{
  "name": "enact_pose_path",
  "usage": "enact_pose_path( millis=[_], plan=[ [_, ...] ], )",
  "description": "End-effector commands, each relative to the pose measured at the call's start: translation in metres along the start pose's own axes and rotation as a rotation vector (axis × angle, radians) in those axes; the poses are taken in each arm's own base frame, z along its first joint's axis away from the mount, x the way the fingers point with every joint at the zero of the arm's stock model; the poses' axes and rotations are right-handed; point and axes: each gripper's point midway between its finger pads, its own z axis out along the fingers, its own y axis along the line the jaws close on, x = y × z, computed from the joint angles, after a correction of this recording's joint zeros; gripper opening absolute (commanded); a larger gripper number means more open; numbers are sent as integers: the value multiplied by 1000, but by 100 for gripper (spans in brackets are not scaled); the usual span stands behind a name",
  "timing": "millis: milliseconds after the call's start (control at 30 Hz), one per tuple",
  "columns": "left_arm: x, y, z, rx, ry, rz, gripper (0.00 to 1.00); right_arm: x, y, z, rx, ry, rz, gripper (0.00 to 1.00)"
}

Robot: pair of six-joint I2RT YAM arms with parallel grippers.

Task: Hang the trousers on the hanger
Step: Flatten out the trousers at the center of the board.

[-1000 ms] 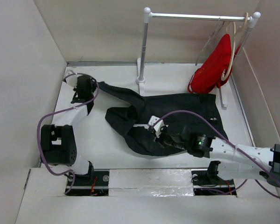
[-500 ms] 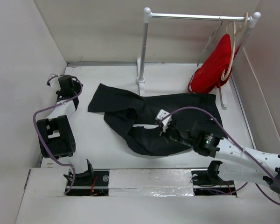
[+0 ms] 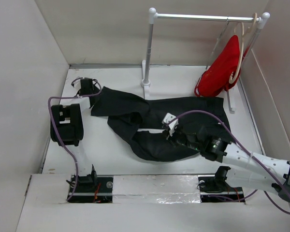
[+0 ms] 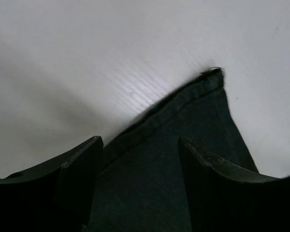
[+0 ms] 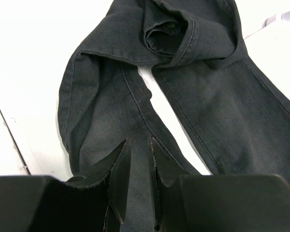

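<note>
- Currently, the trousers (image 3: 193, 108) lie crumpled on the white surface (image 3: 111, 154). The waist end is toward the right and one leg stretches out to the far left.
- They are not on the hanger (image 3: 215, 44), which hangs well apart from them on the rail (image 3: 203, 17) at the back right, just beside a red garment (image 3: 222, 65).
- The left pincer (image 3: 88, 88) sits at the far-left end of that outstretched leg.
- In its wrist view, the left pincer (image 4: 139, 145) has its fingers (image 4: 77, 169) spread wide. The stitched hem of the trousers (image 4: 203, 111) lies flat on the surface between and beyond them, and nothing is gripped.
- The right pincer (image 3: 167, 134) is raised over the middle of the garment, where the cloth bunches into folds.
- From the right wrist, the right pincer (image 5: 140, 147) has its fingers (image 5: 118, 164) drawn almost together. Only a thin slit is left, and dark cloth fills it, but it holds nothing and the trousers (image 5: 222, 106) lie below it.
- Just beyond those fingertips, a narrow strip of white surface shows between two edges of the cloth, with a rolled fold further up.
</note>
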Motion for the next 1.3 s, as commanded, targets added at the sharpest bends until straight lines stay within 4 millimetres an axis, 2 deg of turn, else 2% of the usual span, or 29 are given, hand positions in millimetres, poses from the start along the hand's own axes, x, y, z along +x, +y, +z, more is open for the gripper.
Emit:
enact_pose_path(
  millis=[0,33,100,133,167,200,233,400,433,500,533,567,667,700,733,767,900,1000,1100,1233,1267],
  plan=[
    [5,-17,1,-18,34,136,61,-19,-4,4,15,-70,-1,26],
    [1,-23,9,-15,35,157,61,-16,-5,6,17,-67,3,26],
    [11,-10,14,-83,97,190,61,-21,-4,8,11,-91,5,27],
    [3,-17,18,-85,94,201,61,-21,-4,9,7,-90,6,27],
    [15,-7,28,-124,135,224,61,-22,-5,8,12,-91,5,27],
    [21,3,28,-168,174,256,60,-22,-5,8,17,-92,7,26],
    [16,1,32,-185,165,268,59,-24,-7,7,23,-100,5,26],
    [26,6,36,-215,212,322,45,-42,-23,-8,96,-157,-5,27],
    [24,0,36,-213,206,339,45,-44,-25,-10,102,-163,-14,27],
    [35,5,36,-250,251,377,46,-56,-31,-19,118,-194,-21,27],
    [31,4,38,-259,244,388,47,-59,-33,-22,126,-200,-29,27],
    [36,4,38,-270,254,411,49,-62,-34,-24,129,-212,-34,27],
    [30,13,32,-359,219,493,54,-70,-38,-33,141,-241,-50,28],
    [34,16,30,-383,227,523,54,-71,-38,-34,141,-247,-53,27],
    [31,20,30,-409,219,542,51,-66,-38,-36,139,-229,-56,28],
    [35,30,32,-443,236,570,39,-64,-41,-37,146,-226,-55,28],
    [32,28,29,-460,211,585,0,-68,-43,-45,152,-251,-49,28],
    [-6,24,23,-478,111,543,0,-63,-47,-54,172,-245,-33,28],
    [-69,17,6,-445,-26,407,0,-53,-52,-59,201,-240,-14,27],
    [-141,-10,-25,-353,-208,285,0,-43,-48,-53,185,-241,16,28],
    [-154,-18,-33,-334,-243,277,0,-41,-47,-50,182,-234,17,28]
  ],
)
